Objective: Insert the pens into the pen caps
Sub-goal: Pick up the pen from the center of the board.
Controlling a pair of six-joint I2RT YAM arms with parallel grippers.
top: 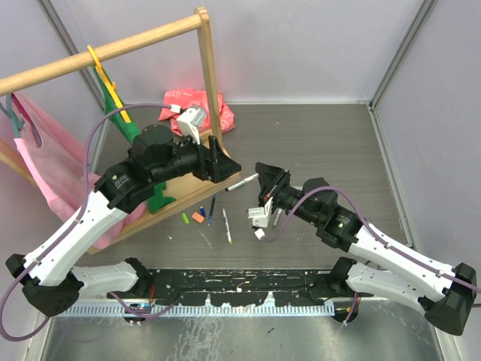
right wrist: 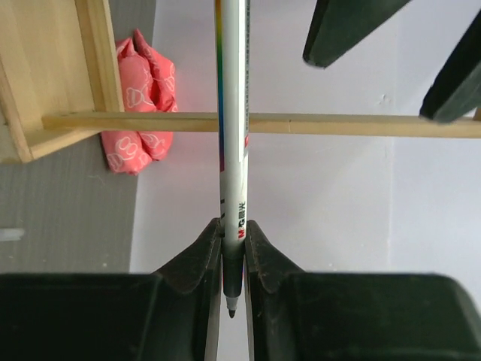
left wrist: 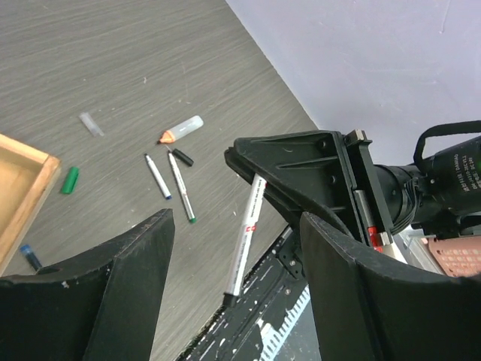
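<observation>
Right gripper (right wrist: 233, 248): pressed together on one pen (right wrist: 234, 150), which is pinched close to its bare dark tip, with the barrel pointed out toward the left arm.
Left gripper (left wrist: 240, 222): the jaws are spread wide and nothing is gripped. The held pen is seen in the gap between them from the left wrist, apart from both fingers.
Held pen: it is carried above the table (top: 316, 143), between the two arms. Whether its far end wears a cap cannot be told.
Loose pens: two are seen lying side by side on the table, one blue-tipped (left wrist: 158, 175) and one green-tipped (left wrist: 180, 195), both apparently uncapped.
Loose caps: a green cap (left wrist: 70, 180), a blue cap (top: 198, 216) and a black cap (left wrist: 183, 158) are left on the table, none seated on a pen.
Done so far: no finished pen-and-cap pair can be made out with certainty.
Remaining: most of the task is judged outstanding, since the loose pens and caps are not yet joined.
</observation>
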